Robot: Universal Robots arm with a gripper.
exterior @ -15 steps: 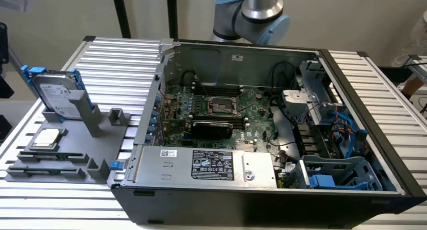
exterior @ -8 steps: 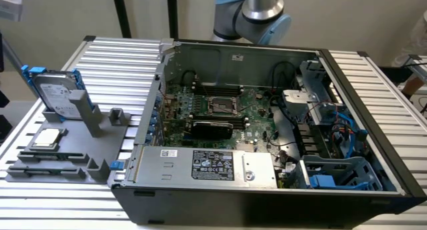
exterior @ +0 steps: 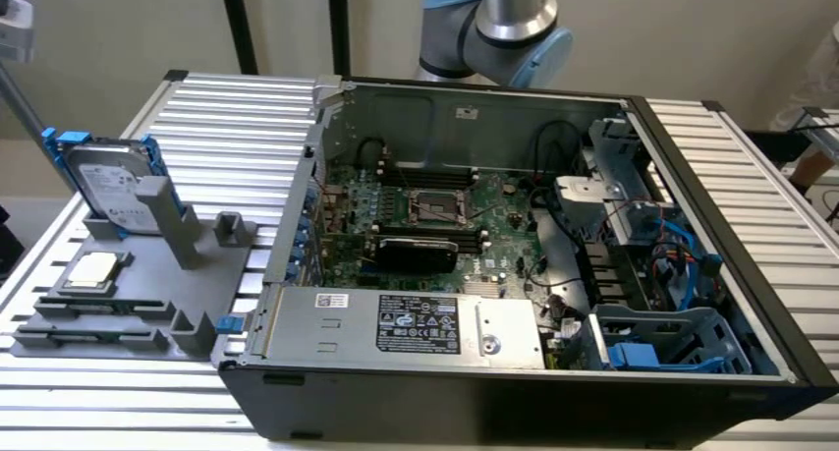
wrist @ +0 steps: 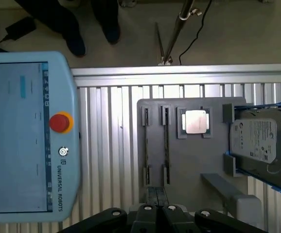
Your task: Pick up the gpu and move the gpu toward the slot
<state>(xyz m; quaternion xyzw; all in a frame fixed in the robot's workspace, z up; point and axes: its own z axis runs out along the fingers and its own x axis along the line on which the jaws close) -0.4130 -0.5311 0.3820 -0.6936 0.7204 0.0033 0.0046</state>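
The gpu sits inside the open computer case, its black shroud facing up over the green motherboard, just ahead of the CPU socket. The slot is hidden from view. In the wrist view my gripper hangs above the edge of the grey fixture tray, well apart from the case. Its black fingers are shut together with nothing between them. The arm's silver and blue joint rises behind the case.
On the tray stand a silver hard drive with blue rails and a square CPU chip. A teach pendant lies on the ribbed aluminium table. A person's shoes stand on the floor beyond.
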